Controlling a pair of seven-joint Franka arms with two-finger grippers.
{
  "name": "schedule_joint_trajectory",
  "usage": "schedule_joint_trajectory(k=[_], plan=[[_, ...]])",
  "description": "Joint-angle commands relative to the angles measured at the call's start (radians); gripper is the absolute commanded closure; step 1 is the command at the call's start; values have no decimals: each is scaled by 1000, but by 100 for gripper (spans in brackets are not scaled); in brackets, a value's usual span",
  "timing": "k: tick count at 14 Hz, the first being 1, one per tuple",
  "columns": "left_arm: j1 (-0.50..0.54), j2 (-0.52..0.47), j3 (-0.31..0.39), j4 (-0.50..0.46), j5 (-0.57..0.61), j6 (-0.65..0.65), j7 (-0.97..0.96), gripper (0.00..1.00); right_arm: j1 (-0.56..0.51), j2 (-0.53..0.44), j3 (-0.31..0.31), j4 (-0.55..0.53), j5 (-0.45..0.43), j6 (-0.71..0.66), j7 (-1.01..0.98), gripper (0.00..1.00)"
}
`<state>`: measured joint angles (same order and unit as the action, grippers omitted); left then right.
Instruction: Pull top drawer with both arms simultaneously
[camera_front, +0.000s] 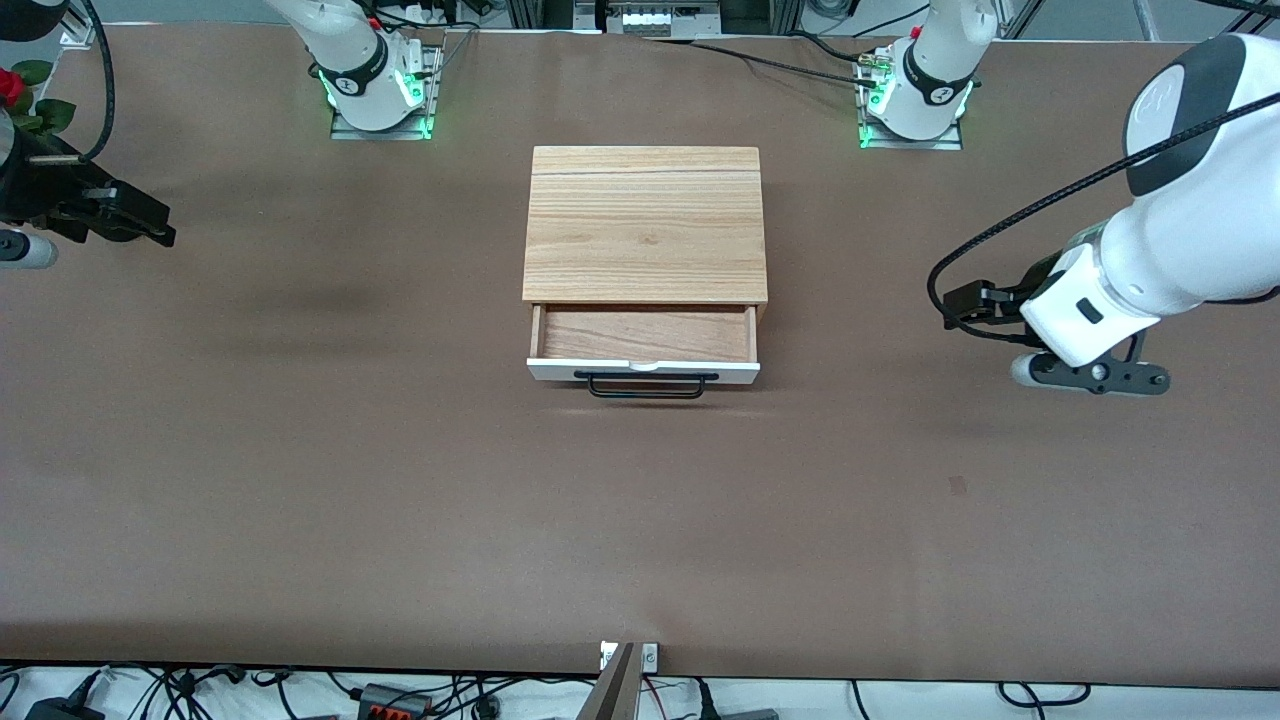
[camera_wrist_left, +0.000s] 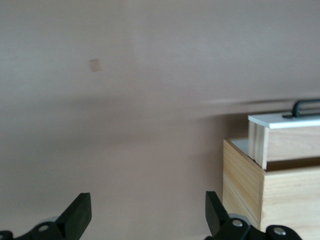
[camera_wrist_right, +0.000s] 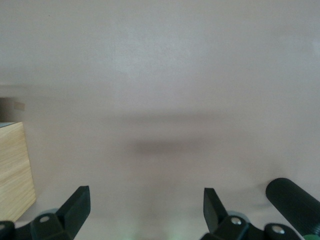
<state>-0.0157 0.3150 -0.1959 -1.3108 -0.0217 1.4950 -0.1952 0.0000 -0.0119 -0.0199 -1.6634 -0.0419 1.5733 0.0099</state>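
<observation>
Apparently done: the top drawer (camera_front: 645, 335) sat pulled out of the box (camera_front: 645, 222) mid-counter. Our left gripper (camera_wrist_left: 145, 215) and right gripper (camera_wrist_right: 145, 212) hung well clear toward the counter ends, fingers apart, holding nothing.

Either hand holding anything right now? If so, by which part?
Nothing held. Left hand and right hand are both open over bare table, away from the top drawer, which stands pulled out.

Wide brown table (camera_front: 300, 480); tangled cables (camera_front: 200, 690) along its near edge; a red rose (camera_front: 12, 88)
</observation>
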Motion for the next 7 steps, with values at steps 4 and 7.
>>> schedule_joint_trajectory(k=[4,7], plan=[[13,-173,-5,-158,32,-17,-58,0,-5,15,9,27,17,-26,30,0],[14,-289,-8,-333,32,103,-56,0,-5,15,9,27,19,-27,30,0]])
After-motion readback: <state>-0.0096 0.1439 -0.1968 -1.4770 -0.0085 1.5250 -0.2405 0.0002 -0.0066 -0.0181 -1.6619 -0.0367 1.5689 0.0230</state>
